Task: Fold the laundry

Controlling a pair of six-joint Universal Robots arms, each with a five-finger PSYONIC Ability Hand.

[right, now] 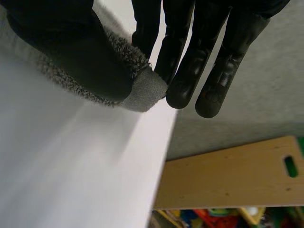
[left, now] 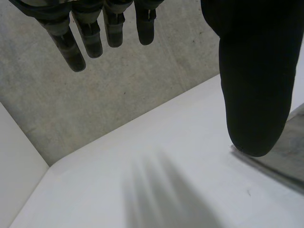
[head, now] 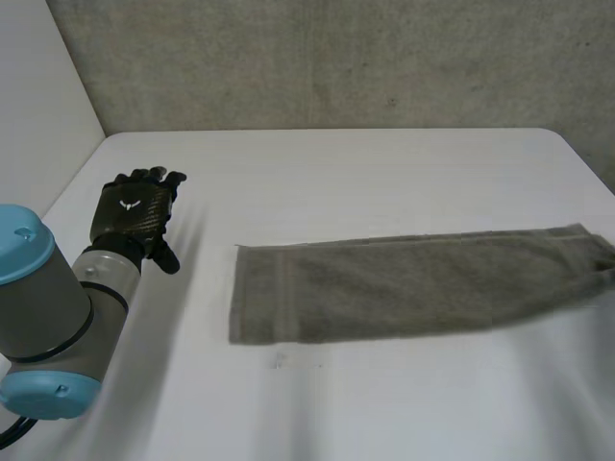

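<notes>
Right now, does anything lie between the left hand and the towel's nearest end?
Nothing visible does: bare white table separates the open left hand from the grey towel and its short end. The right hand pinches a corner at the opposite end.

White tabletop (head: 384, 182), backed by a grey concrete wall (head: 336, 58) at the far side; past its edge, a slotted wooden board (right: 228, 175).

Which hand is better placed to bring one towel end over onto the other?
Right. The right hand already pinches a corner at the end of the towel; the left hand is open and off the towel.
</notes>
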